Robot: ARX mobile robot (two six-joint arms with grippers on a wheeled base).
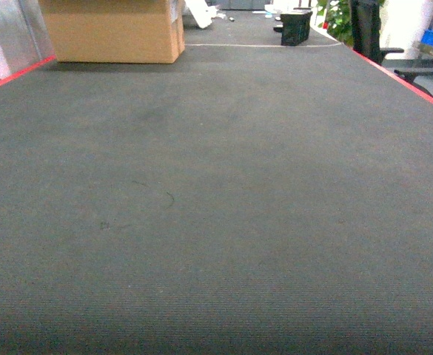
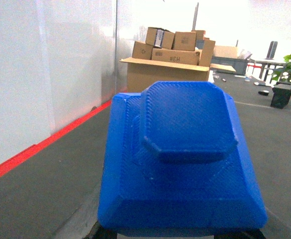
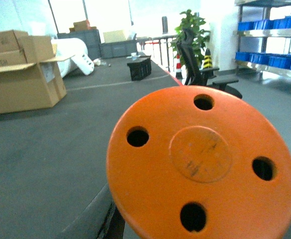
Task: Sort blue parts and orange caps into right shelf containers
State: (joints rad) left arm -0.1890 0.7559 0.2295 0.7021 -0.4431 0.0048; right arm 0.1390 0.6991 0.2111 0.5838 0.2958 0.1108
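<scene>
I see the dark grey felt-covered table running away from the robot's head camera. At its far left stands a brown cardboard box, with smaller boxes in it. At the far end, right of centre, sits a small black plastic crate. A black office chair stands off the table's right edge, and a green potted plant behind it.

In my left wrist view a blue ribbed plastic part sits right before the lens, the box behind it and a white wall panel to the left.

In my right wrist view an orange round four-holed cap sits close up front. Blue plastic bins rest on a metal shelf far right, beyond the chair.
</scene>
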